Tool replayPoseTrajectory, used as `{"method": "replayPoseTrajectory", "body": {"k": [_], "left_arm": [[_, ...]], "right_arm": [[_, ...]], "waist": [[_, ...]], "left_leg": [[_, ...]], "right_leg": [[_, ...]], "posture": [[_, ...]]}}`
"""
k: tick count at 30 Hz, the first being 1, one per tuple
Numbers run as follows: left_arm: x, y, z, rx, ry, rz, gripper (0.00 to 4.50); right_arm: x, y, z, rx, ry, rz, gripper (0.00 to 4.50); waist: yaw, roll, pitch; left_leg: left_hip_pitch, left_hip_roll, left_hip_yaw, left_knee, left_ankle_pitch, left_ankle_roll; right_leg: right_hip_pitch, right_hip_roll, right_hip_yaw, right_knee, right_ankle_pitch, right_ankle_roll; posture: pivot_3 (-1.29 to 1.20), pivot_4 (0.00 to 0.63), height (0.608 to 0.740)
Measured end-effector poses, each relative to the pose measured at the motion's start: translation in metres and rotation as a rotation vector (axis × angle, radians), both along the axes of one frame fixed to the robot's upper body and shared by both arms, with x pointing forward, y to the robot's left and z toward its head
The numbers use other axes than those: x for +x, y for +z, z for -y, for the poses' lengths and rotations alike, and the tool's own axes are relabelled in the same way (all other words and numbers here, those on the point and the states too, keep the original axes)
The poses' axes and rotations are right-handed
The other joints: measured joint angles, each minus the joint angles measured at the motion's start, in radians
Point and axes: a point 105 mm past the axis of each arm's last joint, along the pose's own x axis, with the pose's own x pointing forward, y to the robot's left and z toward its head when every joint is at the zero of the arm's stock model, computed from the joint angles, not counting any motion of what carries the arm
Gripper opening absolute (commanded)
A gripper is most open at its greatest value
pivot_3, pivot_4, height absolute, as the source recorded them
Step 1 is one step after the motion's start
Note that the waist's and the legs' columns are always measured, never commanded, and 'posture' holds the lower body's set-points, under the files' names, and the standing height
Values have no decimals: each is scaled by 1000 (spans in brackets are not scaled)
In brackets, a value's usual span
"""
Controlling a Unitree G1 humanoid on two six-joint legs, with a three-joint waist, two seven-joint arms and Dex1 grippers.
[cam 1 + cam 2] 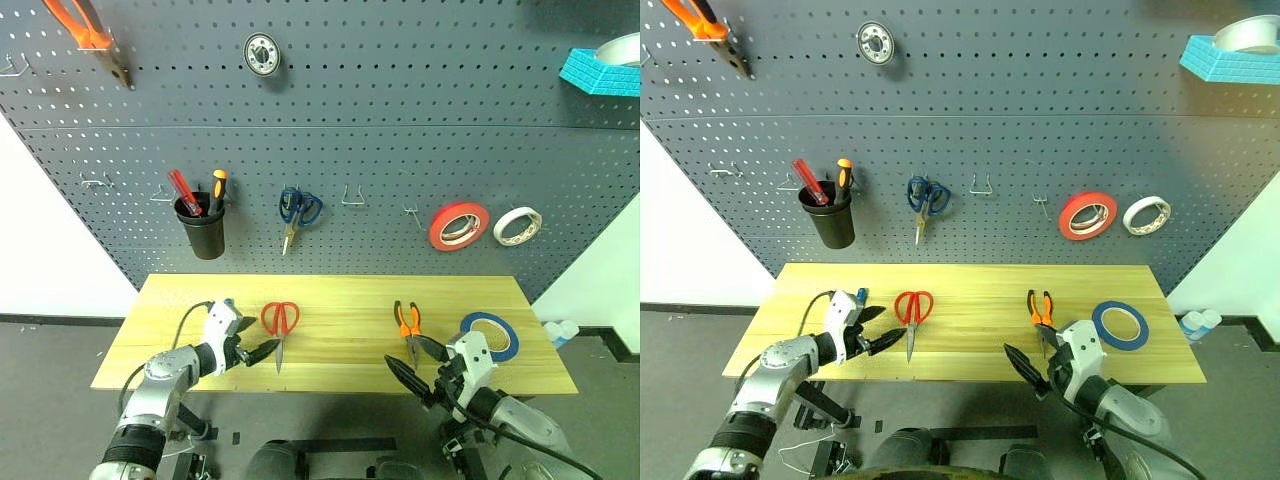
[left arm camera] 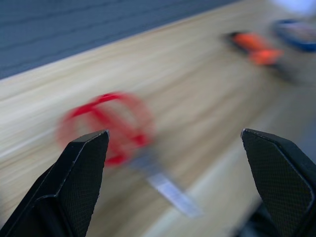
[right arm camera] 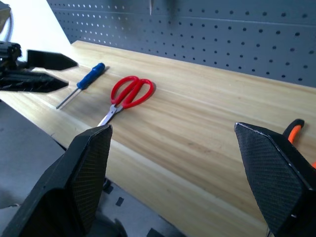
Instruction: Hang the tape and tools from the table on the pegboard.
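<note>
Red-handled scissors (image 1: 280,320) lie on the light wood table (image 1: 340,290), blades toward the front edge. My left gripper (image 1: 258,345) is open just left of the blades, and nothing is between its fingers. A small blue-handled screwdriver (image 3: 91,76) lies beside that gripper. Right of centre lie orange-and-black pliers (image 1: 407,322) and the blue tape (image 1: 490,335), flat on the wood. My right gripper (image 1: 415,362) hangs open and empty over the front edge below the pliers. The dark grey pegboard (image 1: 380,150) rises behind the table.
On the pegboard hang a black cup (image 1: 203,228) with two screwdrivers, blue-handled scissors (image 1: 298,212), a red-orange roll (image 1: 459,226) and a white roll (image 1: 517,225). Bare metal hooks (image 1: 352,197) sit between the scissors and the rolls. A blue tray (image 1: 600,70) juts out at top right.
</note>
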Motion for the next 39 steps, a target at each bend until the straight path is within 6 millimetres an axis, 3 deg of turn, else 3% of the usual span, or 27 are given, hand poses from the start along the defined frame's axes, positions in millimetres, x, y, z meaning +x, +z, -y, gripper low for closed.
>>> {"method": "replayPoseTrajectory", "body": {"k": [6,13,23,39], "left_arm": [[-12,0,12,-44,-189,-40,4478],[-10,13,25,-313,-133,-58,4478],[-17,9,15,-277,-136,-76,4478],[-33,16,9,-189,-179,57,4478]], "right_arm": [[6,1,0,1,9,10,4139],[6,0,0,1,8,5,4139],[6,-2,3,-7,-21,1,4139],[41,-21,47,-233,-349,-83,4139]], "waist": [[0,0,0],[0,0,0],[-1,0,0],[-12,1,0]], "left_leg": [[0,0,0,0,0,0],[0,0,0,0,0,0],[0,0,0,0,0,0],[0,0,0,-1,0,0]], "right_leg": [[0,0,0,0,0,0],[0,0,0,0,0,0],[0,0,0,0,0,0],[0,0,0,0,0,0]], "posture": [[59,0,740],[47,0,740],[42,0,740],[10,0,740]]}}
